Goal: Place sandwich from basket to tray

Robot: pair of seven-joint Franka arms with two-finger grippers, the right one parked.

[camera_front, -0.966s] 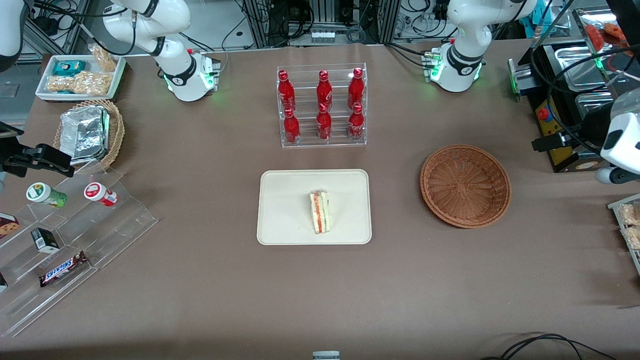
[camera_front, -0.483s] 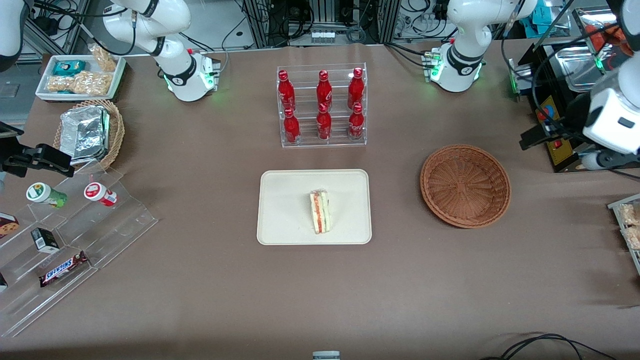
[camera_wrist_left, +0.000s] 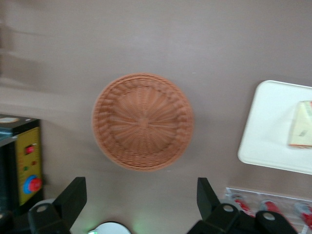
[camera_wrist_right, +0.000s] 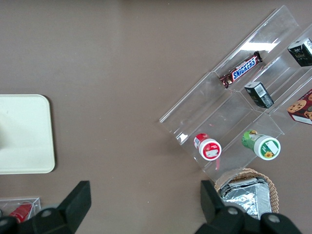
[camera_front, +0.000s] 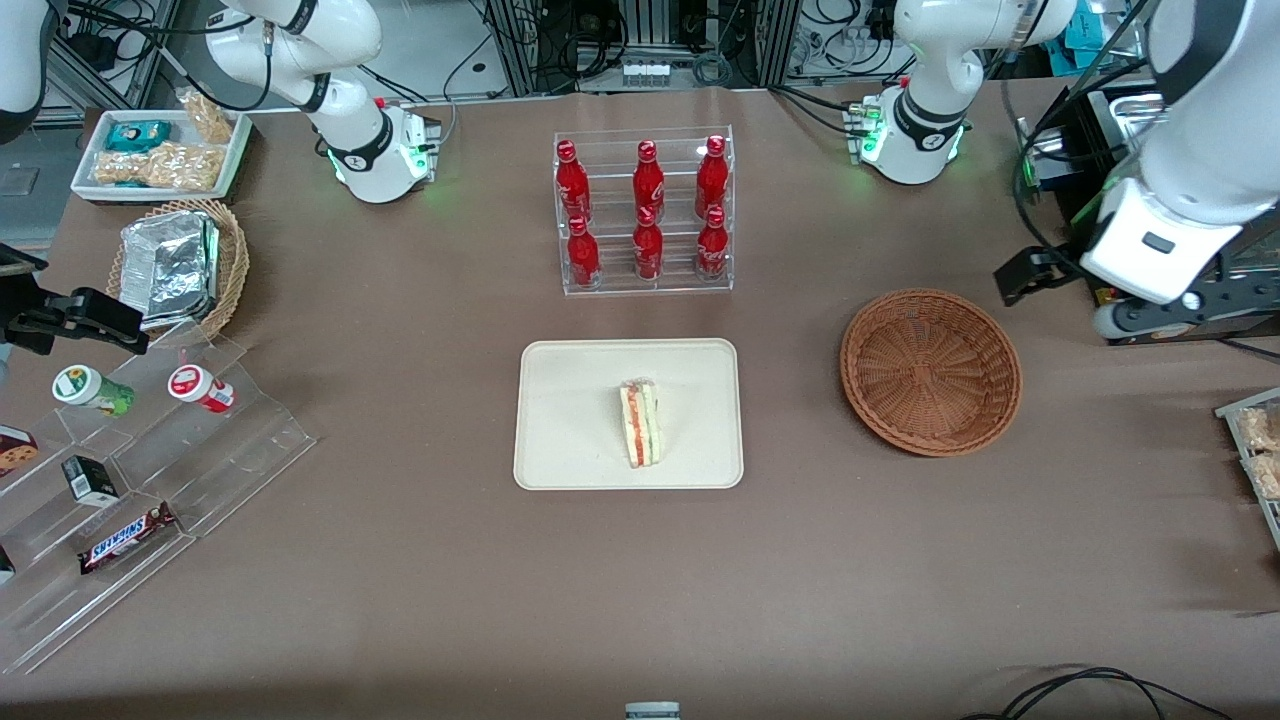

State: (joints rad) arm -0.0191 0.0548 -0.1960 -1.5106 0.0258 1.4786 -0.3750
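Your empty, spread-fingered gripper [camera_wrist_left: 141,202] hangs above the round reddish-brown wicker basket [camera_front: 931,371]; the small triangular white-bread sandwich [camera_front: 640,424] already lies mid-frame on the cream rectangular tray [camera_front: 570,420].

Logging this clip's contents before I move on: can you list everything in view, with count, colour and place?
sandwich: 1, white bread with orange and green layers, on the tray
tray: 1, cream, table centre
basket: 1, reddish-brown wicker, empty, toward the working arm's end
bottles: 6, red, in a clear rack, farther from the camera than the tray
foil packets: silver, in a tan wicker basket, toward the parked arm's end
Snickers bar: 1, brown, on clear tiered stand
cups: 2, one red, one green, same stand
snack tray: 1, white
gripper: 1, black fingers, open, raised above the table beside the basket
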